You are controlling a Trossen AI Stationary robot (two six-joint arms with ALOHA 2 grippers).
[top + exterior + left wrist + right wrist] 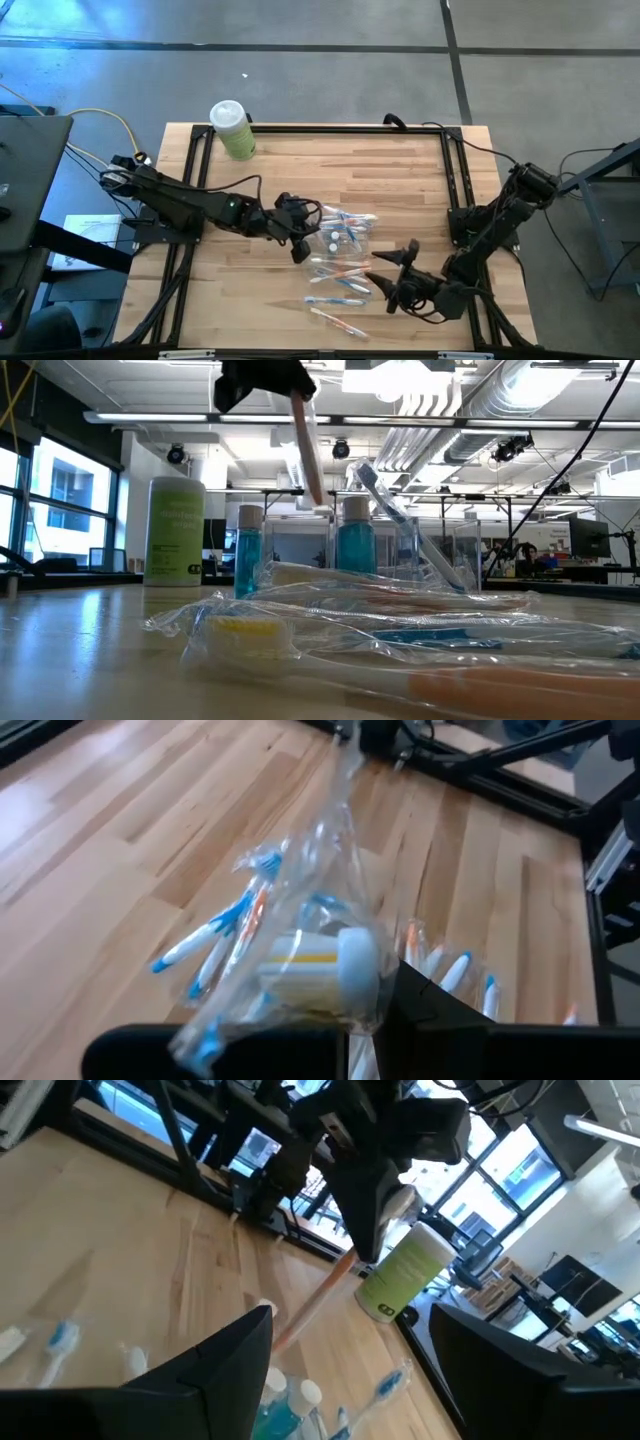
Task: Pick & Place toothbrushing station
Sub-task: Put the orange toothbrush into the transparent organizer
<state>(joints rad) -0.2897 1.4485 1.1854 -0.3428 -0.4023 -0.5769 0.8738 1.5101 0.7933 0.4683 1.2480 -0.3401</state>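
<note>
Centrally, left claw (300,240) pinches wrapped toothbrush (306,450) aloft.

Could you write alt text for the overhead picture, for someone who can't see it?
Seen from above, the left gripper is shut at the edge of a clear packet of toothbrushes mid-table. The right gripper waits open beside loose wrapped toothbrushes; a pale green bottle stands at the wooden table's far edge.

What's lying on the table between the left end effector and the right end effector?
In the high view, wrapped toothbrushes lie between the left end effector and the right end effector.
</note>
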